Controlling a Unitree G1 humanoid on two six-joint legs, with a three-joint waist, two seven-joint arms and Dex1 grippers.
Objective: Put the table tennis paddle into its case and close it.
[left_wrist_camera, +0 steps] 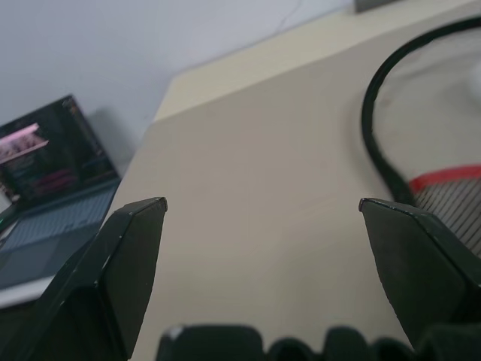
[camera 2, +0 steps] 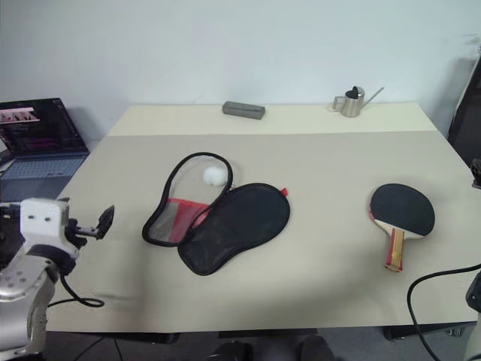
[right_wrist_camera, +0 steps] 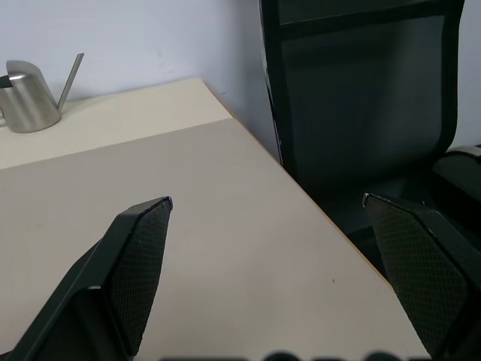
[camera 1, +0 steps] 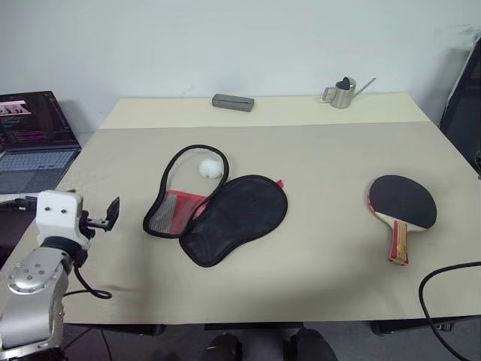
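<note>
— Item one, paddle (camera 1: pixel 402 203)?
— Flat on the table (camera 1: pixel 331 162), black face up, handle toward me, well off to the right of my left pincer (camera 1: pixel 113 213), nearer my right pincer (right_wrist_camera: pixel 267 226).
— Case (camera 1: pixel 222 210)?
— Unzipped, just right of my left pincer, white ball inside.
— Pincers?
— Both wide, empty.
— Sundries?
— Grey box (camera 1: pixel 233 102), can (camera 1: pixel 343 92), laptop (camera 1: pixel 34 139).

Beige table (camera 1: pixel 316 248) with open case (camera 1: pixel 218 207), table tennis paddle (camera 1: pixel 402 207), grey box (camera 1: pixel 232 102), metal watering can (camera 1: pixel 343 93).
</note>
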